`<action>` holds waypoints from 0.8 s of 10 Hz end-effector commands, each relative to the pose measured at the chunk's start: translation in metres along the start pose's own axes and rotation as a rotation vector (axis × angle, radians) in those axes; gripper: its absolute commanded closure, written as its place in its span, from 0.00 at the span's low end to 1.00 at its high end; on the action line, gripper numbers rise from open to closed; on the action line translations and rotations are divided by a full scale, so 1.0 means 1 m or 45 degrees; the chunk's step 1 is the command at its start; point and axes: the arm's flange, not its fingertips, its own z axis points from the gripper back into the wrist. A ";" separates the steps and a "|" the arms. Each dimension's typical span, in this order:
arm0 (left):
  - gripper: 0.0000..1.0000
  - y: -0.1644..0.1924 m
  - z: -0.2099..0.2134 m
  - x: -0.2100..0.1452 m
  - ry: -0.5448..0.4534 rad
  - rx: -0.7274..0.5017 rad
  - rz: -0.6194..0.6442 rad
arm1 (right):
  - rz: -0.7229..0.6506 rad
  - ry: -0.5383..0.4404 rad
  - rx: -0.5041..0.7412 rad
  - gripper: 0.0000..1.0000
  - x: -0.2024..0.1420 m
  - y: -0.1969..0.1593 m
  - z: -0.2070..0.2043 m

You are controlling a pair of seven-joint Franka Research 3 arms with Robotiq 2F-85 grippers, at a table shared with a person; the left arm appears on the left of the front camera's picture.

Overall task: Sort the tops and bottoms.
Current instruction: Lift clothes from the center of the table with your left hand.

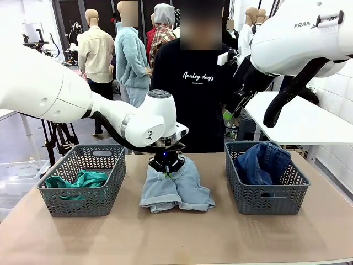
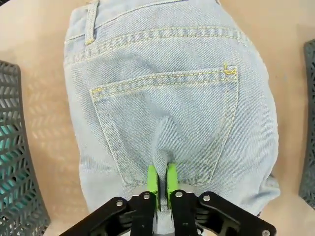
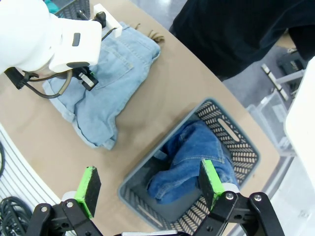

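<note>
Pale shorts (image 1: 177, 189) between grey baskets (image 1: 77, 205), fabric pinched in left gripper (image 2: 162, 173); right gripper (image 3: 150, 184) spread wide.

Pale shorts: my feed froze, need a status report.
Left gripper shut, pinching pale shorts on table. Right gripper open, above basket holding dark shorts. Path looks clear.

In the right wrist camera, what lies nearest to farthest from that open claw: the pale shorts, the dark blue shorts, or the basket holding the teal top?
1. Dark blue shorts, in the grey basket just under the right gripper.
2. Pale shorts, flat at mid-table.
3. Basket with the teal top, at the table's far end.
</note>
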 end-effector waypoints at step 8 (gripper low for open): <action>1.00 0.043 0.140 -0.014 -0.346 -0.180 0.061 | -0.003 0.006 -0.006 0.00 0.000 0.001 0.000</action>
